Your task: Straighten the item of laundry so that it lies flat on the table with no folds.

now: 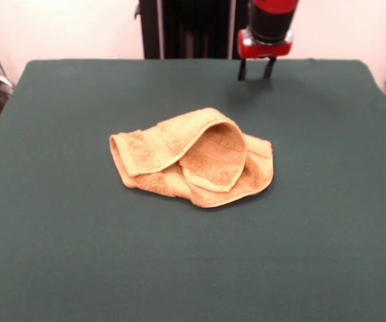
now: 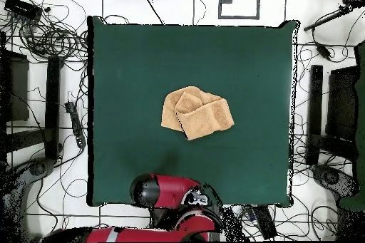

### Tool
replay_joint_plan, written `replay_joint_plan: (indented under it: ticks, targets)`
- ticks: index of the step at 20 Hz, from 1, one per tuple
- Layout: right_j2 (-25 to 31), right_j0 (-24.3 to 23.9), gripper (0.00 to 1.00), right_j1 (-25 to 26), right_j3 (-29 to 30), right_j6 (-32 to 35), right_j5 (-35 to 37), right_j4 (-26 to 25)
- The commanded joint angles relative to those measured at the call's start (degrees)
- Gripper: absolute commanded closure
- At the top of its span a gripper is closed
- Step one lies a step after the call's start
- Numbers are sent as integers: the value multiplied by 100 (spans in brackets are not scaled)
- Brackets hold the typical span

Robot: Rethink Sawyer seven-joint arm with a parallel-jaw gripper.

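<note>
No text, label, brand or number can be read anywhere.

The towel [image 1: 191,159] [image 2: 196,112] is golden-orange all over, its looped pile a shade darker inside the curled fold at the centre of the front view, with paler flat hems along its edges. The desk [image 1: 58,255] [image 2: 128,62] is a plain dark green with no pattern. At the top of the front view the arm [image 1: 270,23] is bright red over black, ending in black fingers [image 1: 243,70]. In the overhead view, at the lower middle, the arm [image 2: 167,190] shows deep red with black joints.
</note>
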Motion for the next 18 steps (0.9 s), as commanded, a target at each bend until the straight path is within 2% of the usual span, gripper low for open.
replay_joint_plan:
  ticks: [1, 6, 11, 18]
  targets:
    - [157, 169, 0, 249, -1635, 1112, 29, 622]
    - [83, 217, 0, 306, -1913, 1159, 354, 611]
    - [15, 242, 0, 425, -2477, 1070, 808, 529]
    - [-57, 262, 0, 538, -2979, 1107, 1212, 398]
